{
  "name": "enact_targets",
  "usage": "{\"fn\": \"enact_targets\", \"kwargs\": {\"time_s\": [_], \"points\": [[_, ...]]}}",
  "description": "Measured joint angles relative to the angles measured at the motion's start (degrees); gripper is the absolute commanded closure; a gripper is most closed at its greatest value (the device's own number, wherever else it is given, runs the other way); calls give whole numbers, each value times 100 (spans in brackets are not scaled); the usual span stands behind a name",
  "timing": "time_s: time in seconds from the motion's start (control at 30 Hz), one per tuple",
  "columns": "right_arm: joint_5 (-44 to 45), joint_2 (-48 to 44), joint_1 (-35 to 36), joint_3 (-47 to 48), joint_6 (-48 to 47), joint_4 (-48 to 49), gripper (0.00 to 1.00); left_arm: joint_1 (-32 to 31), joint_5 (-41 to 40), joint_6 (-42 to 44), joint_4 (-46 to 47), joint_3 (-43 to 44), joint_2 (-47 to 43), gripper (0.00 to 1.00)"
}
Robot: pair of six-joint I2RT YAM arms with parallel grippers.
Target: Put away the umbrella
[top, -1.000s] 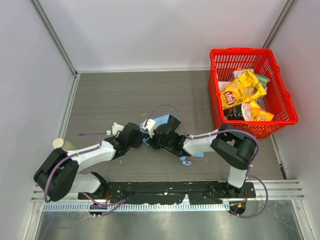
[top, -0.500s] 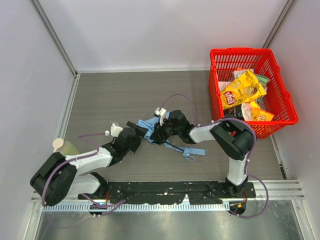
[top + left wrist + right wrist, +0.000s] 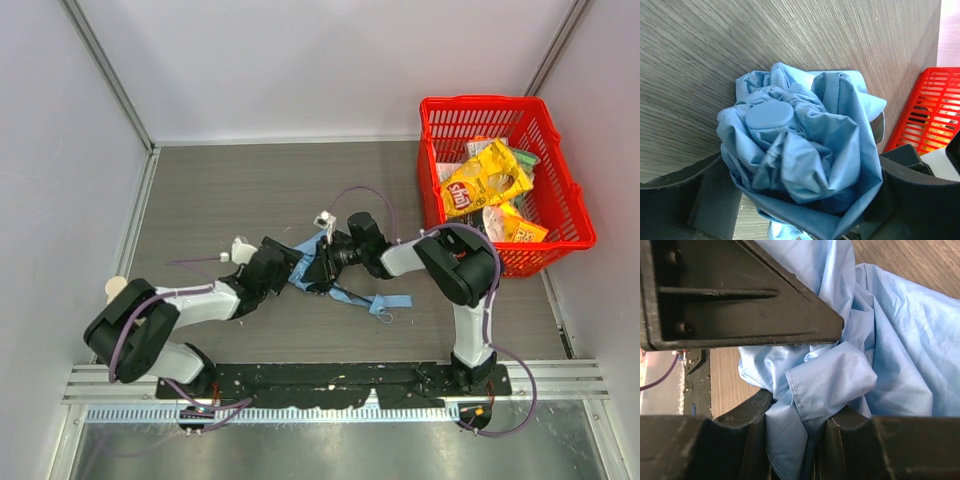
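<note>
— Where is the umbrella (image 3: 306, 252) seen?

— It is seen lying on the grey table (image 3: 230, 190), near the middle and well apart from the red basket (image 3: 478, 101) of snack bags (image 3: 484, 178). From above, only crumpled sky-blue fabric and part of the dark shaft can be made out, because most of it is covered by the two wrists meeting over it. A pale blue strip (image 3: 352, 297) with a small loop at its end is left trailing toward the near right.

— How is it held?

— The left gripper (image 3: 285, 262) is shown released. In its wrist view its fingers (image 3: 695, 200) are spread wide to either side of the bunched fabric, with the round blue cap turned toward the lens. The right gripper (image 3: 322, 268) is clenched on a fold of the umbrella, which is packed between its dark jaws in the wrist view.

— What cannot be told?

— No ribs can be made out, as they are buried in the cloth. It cannot be judged whether the left fingers are pressed against the fabric. The basket is cut off at the right edge of the left wrist view.
</note>
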Motion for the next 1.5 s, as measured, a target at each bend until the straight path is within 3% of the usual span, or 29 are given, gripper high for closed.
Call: {"fn": "enact_targets", "kwargs": {"time_s": [0.1, 0.23, 0.33, 0.37, 0.47, 0.57, 0.63, 0.83, 0.93, 1.03, 1.1, 1.33, 1.5], "points": [[-184, 111, -70, 92, 149, 20, 99, 0, -11, 125, 459, -155, 210, 47], [-229, 184, -90, 129, 232, -22, 99, 35, 66, 142, 1252, -501, 345, 93], [-236, 192, -109, 142, 297, -55, 95, 85, 125, -11, 1493, -575, 354, 100], [-221, 188, -111, 160, 293, -118, 91, 92, 138, 33, 1493, -590, 356, 100], [-31, 46, -59, 249, 127, -601, 63, 92, 164, 59, 1517, -632, 350, 100], [393, -282, 31, 304, -39, -1362, 44, 81, 295, 101, 1541, -678, 275, 100], [894, -634, 109, 378, -98, -2068, 41, 76, 415, 186, 1589, -743, 155, 100], [2026, -1856, 175, 422, -2, -3735, 34, 291, 942, 772, 2164, -1255, -389, 100], [2363, -2953, 146, 160, 186, -4177, 32, 442, 1235, 1248, 2258, -1405, -813, 100], [2680, -4094, 111, -105, 293, -4555, 46, 584, 1486, 1711, 2347, -1421, -1228, 100], [2771, -4531, 90, -302, 330, -4649, 50, 697, 1711, 2015, 2347, -1421, -1519, 100], [2393, -4903, 122, -1606, 374, -4518, 44, 953, 2391, 2627, 2391, -1438, -2332, 100], [2306, -4758, 564, -1635, 363, -4129, 41, 1038, 2844, 2752, 2435, -1438, -2483, 100]]}}
